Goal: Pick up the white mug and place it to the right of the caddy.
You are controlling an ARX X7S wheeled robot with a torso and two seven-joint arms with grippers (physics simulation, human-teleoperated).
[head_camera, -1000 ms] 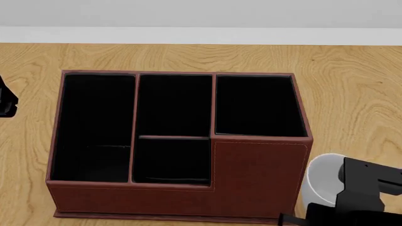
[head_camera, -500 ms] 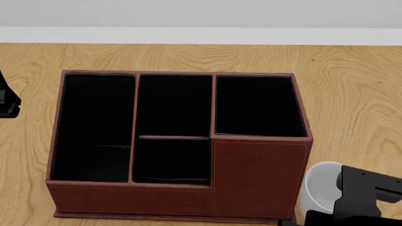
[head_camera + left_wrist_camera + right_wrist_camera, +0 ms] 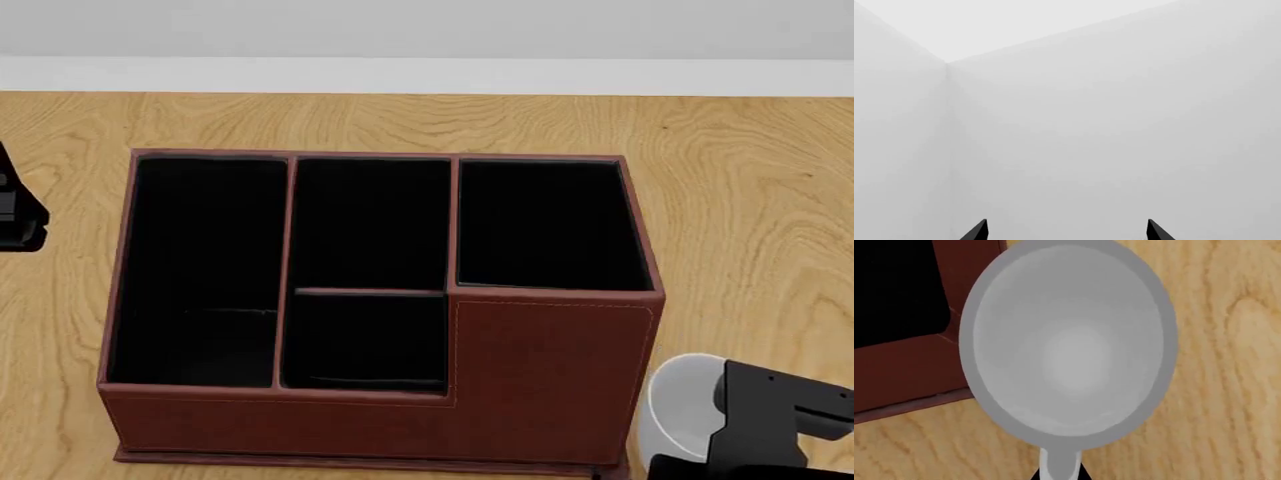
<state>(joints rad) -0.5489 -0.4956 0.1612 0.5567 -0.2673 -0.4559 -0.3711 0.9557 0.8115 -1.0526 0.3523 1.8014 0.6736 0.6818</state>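
The white mug (image 3: 674,400) is at the front right corner of the caddy (image 3: 547,370), low in the head view. My right gripper (image 3: 747,420) is over its right side. In the right wrist view I look straight down into the empty mug (image 3: 1067,340), and its handle (image 3: 1059,465) runs between the two black fingertips of the right gripper (image 3: 1059,474), which is shut on it. The mug's rim overlaps the caddy's brown corner (image 3: 901,360). My left gripper (image 3: 1066,232) is open, facing a bare white wall; a bit of it (image 3: 16,215) shows at the left edge.
The reddish-brown caddy fills the middle of the wooden table (image 3: 747,200), all its black-lined compartments empty. Bare wood runs along the caddy's right side and behind it. A white wall (image 3: 427,40) borders the table at the back.
The right gripper and the white mug have slid toward the near edge of the head view, staying by the caddy's front right corner. The left gripper has shifted slightly.
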